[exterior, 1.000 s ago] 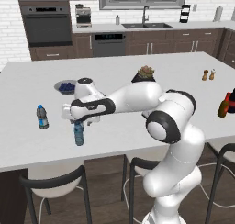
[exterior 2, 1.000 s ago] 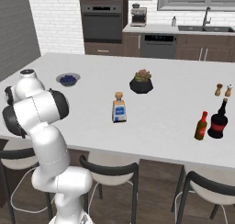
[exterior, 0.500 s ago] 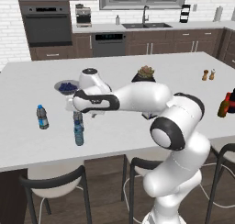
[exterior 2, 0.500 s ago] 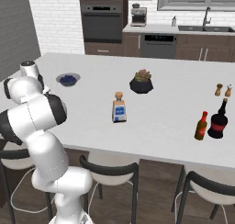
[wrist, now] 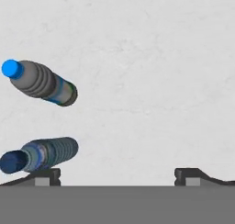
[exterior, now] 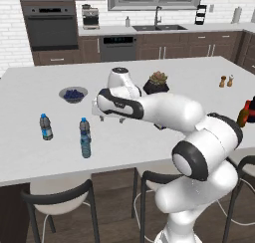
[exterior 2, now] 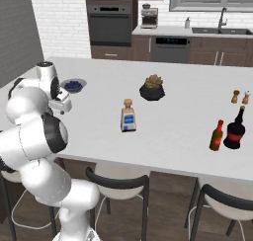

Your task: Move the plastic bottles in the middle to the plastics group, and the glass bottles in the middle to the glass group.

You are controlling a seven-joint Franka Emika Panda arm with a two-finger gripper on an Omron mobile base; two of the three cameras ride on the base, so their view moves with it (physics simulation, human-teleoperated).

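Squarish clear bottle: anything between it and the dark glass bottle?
Mostly bare counter. The amber bottle with red cap stands right beside the dark glass bottle, on the side facing the squarish clear bottle. The plant pot sits behind that line.

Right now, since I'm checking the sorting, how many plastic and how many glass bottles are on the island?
Plastic: 3, two grey water bottles, light-blue bottle.
Glass: 3, squarish clear bottle, amber bottle, dark bottle.
Total: 6 bottles.
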